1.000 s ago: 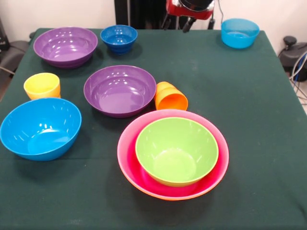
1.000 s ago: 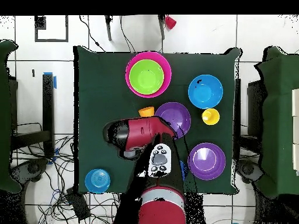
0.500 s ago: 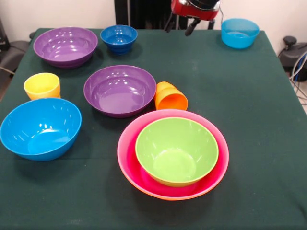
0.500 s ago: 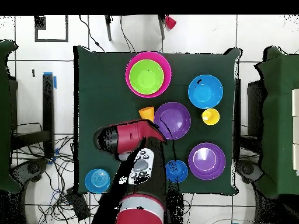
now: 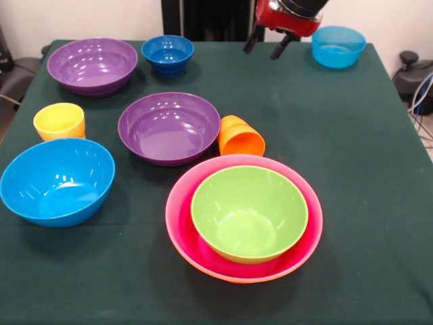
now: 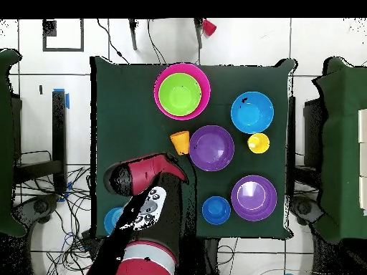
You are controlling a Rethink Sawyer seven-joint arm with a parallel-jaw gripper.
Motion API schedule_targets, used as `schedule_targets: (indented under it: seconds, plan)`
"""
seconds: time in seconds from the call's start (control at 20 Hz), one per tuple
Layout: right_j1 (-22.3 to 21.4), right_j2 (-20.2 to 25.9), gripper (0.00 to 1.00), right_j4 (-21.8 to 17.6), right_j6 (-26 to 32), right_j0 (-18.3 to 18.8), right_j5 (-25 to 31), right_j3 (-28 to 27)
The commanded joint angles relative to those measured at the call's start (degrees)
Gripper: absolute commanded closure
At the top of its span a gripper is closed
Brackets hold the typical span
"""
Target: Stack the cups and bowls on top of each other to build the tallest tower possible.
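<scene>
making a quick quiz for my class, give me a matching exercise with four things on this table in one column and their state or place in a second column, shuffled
Things:
1. glossy orange plastic cup
2. glossy yellow plastic cup
3. glossy green plastic bowl
4. small dark-blue plastic bowl

States or places:
A. nested inside the large pink plastic bowl
B. standing upright, mouth up, next to the big light-blue plastic bowl
C. lying on its side beside a purple plastic bowl
D. alone near the far edge, beside the other purple plastic bowl

Pairs: 1-C, 2-B, 3-A, 4-D
</scene>
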State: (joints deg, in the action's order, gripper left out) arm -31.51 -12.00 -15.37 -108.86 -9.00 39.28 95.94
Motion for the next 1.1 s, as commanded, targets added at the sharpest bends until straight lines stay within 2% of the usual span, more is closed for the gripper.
schedule_targets:
  seconds: [0.05,0.15,0.6,0.8,1.0,1.1]
  plan:
    - [1.83,4.15,0.0,2.58,-9.57,2.23,-7.55,6.6]
    - [1.82,5.44,0.0,3.16,-10.11,3.02,-10.59,8.5]
    - [1.19,6.71,0.0,5.9,-13.08,2.38,-19.52,14.44]
    - [2.58,8.74,0.0,6.42,-12.28,4.61,-25.59,15.94]
    - [1.29,9.43,0.0,6.84,-12.35,4.9,-28.2,18.13]
    - [-0.42,9.28,0.0,6.5,-12.82,3.69,-30.05,19.5]
